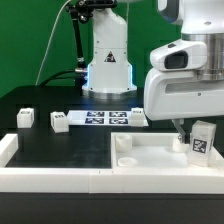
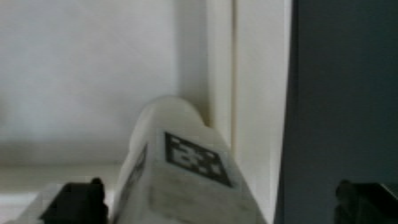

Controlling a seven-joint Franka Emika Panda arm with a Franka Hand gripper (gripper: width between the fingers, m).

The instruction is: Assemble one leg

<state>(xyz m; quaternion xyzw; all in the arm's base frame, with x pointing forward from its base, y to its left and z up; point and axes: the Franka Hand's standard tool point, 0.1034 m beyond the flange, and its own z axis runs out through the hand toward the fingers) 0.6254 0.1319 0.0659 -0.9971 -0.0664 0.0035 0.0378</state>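
The gripper [image 1: 186,131] looks released, fingers spread either side of the leg [image 1: 202,141] standing on the big white slab [image 1: 150,155] at its exterior-view right corner, so closing off-centre could topple it.

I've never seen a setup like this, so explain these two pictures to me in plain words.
The white machine is a robot arm; its grasping tool hangs at the exterior view's right. That picture comes from a camera standing off the arm. The other comes from a camera on the wrist, looking down between the tool's dark fingertips. On the black table lie a large white slab, loose white blocks and a marker board. The leg, a small tagged block, stands on the slab under the tool; it is not gripped.
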